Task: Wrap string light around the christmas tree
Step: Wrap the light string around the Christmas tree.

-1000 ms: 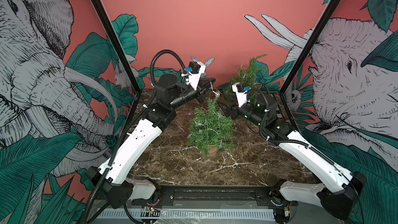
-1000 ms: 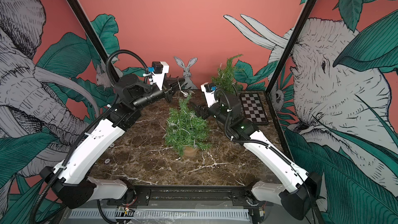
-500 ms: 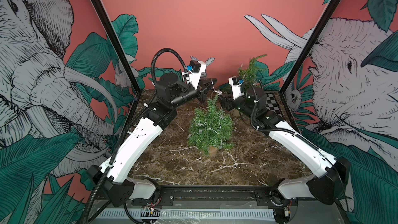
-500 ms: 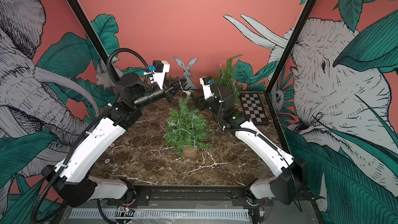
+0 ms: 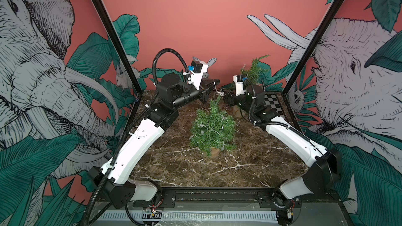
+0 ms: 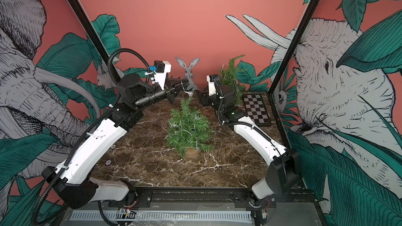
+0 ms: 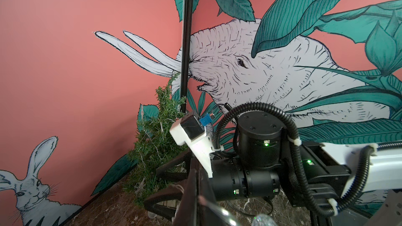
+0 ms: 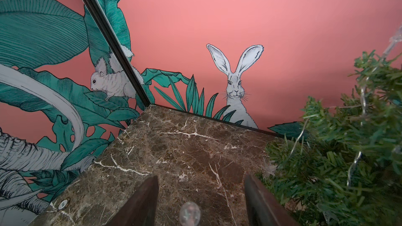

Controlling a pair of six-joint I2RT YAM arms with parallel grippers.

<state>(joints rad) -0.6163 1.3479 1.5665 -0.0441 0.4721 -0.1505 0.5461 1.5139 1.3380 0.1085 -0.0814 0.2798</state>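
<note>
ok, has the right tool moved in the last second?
Yes: the right tool moved away from the camera toward the rear wall, ending level with the christmas tree's tip.

Soft, even light; edges bow, and the nearest bulb (image 8: 189, 210) blurs.

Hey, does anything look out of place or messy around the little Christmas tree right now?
Nothing spilled or toppled. Only the string light's upper end looks loose: the shut left pincer holds it above the Christmas tree's tip, with one bulb dangling near the open right pincer.
</note>
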